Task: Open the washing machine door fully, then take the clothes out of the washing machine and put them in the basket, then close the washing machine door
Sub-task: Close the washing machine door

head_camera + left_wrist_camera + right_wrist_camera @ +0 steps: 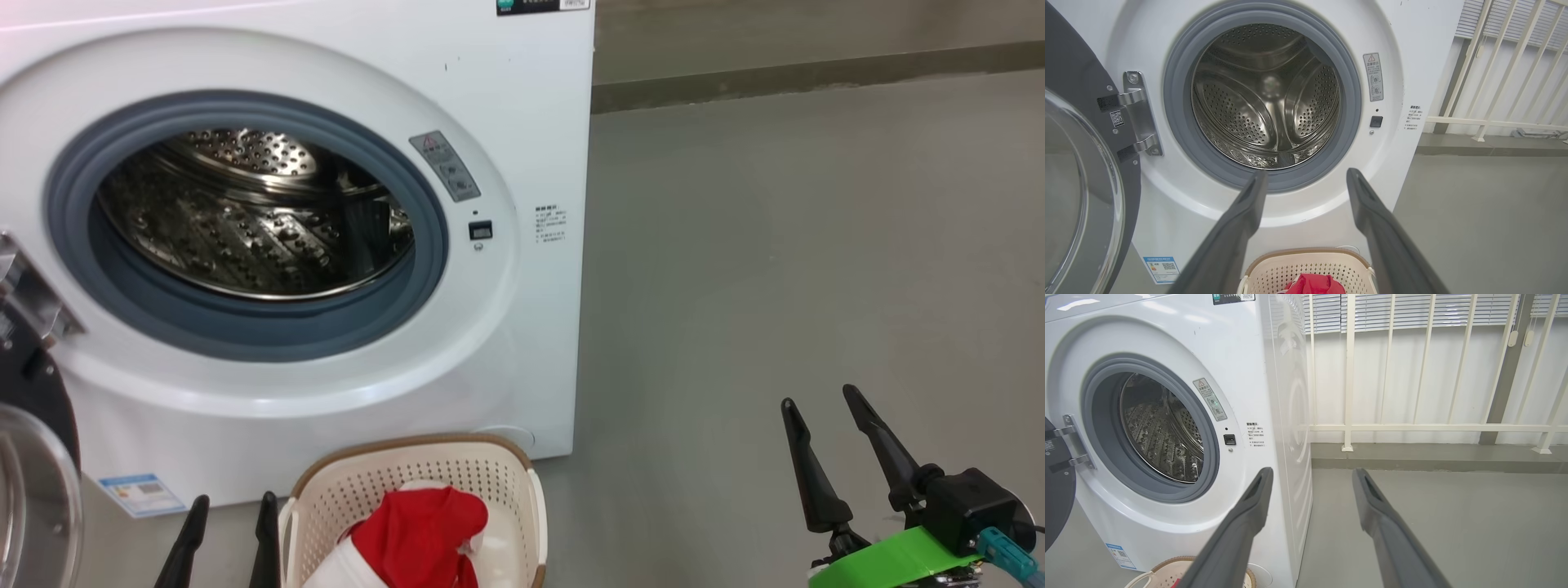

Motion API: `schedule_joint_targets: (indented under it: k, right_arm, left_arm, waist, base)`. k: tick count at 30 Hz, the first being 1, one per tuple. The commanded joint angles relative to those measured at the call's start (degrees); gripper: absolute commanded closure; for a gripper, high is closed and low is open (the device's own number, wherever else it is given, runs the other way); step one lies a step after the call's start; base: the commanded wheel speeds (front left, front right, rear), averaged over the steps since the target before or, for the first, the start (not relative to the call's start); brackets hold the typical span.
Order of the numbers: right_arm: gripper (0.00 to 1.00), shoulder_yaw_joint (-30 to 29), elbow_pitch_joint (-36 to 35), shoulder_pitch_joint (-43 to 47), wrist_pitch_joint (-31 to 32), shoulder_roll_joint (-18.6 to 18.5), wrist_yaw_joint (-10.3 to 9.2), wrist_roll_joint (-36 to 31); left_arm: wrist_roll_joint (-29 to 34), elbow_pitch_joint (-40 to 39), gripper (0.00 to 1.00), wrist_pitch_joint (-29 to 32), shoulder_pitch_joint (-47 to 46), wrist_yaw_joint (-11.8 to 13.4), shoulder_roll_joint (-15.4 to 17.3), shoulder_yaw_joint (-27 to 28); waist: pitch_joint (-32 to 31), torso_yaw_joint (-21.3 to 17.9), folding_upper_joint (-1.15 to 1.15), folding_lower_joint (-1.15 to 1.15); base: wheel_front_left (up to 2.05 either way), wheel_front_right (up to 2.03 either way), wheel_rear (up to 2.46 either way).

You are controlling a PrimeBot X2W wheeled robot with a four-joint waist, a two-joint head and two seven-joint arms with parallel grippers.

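Left gripper (1307,174): long, dark, tapered fingers are held apart; nothing is clamped between them.
Right gripper (819,398): matte black fingers are spread wide, nothing is gripped, and smooth grey floor (775,245) is seen beyond them.
Washing machine (506,106): the glossy white front is faced by the left gripper, and the perforated steel drum (1229,102) is ringed by a grey rubber gasket (1180,134).
Washing machine door (1081,183): it is seen open, left of the left gripper, with a black rim and bulging clear glass.
Basket (408,443): perforated cream plastic with a brown woven-look rim, set just right of the left fingers.
Clothes (420,523): soft red fabric with white trim is heaped inside the basket.
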Motion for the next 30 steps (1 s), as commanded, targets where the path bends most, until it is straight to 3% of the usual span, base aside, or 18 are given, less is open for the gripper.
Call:
schedule_joint_targets:
  k: [1, 14, 30]
  right_arm:
    - [0.00, 1.20, -1.20, -1.42, -0.37, -0.59, 0.36, 0.55]
    - [0.00, 0.95, -0.78, -1.52, -0.37, -0.35, 0.36, 0.57]
    - [0.00, 0.96, -0.68, -1.20, -0.37, -0.05, 0.36, 0.70]
  left_arm:
    - [0.51, -1.79, 0.00, -0.69, -1.60, -0.05, 0.34, 2.06]
    - [0.36, -2.58, 0.00, -0.69, -1.53, -0.17, 0.35, 1.78]
    - [1.22, -2.51, 0.00, -0.69, -1.39, 0.11, 0.31, 1.92]
  waist:
    - [0.05, 0.01, 0.00, 0.00]
    - [0.18, 0.61, 0.00, 0.00]
    - [0.02, 3.31, 0.00, 0.00]
  base:
    - [-1.66, 1.66, 0.00]
    - [-1.48, 1.48, 0.00]
    - [-0.10, 0.10, 0.00]
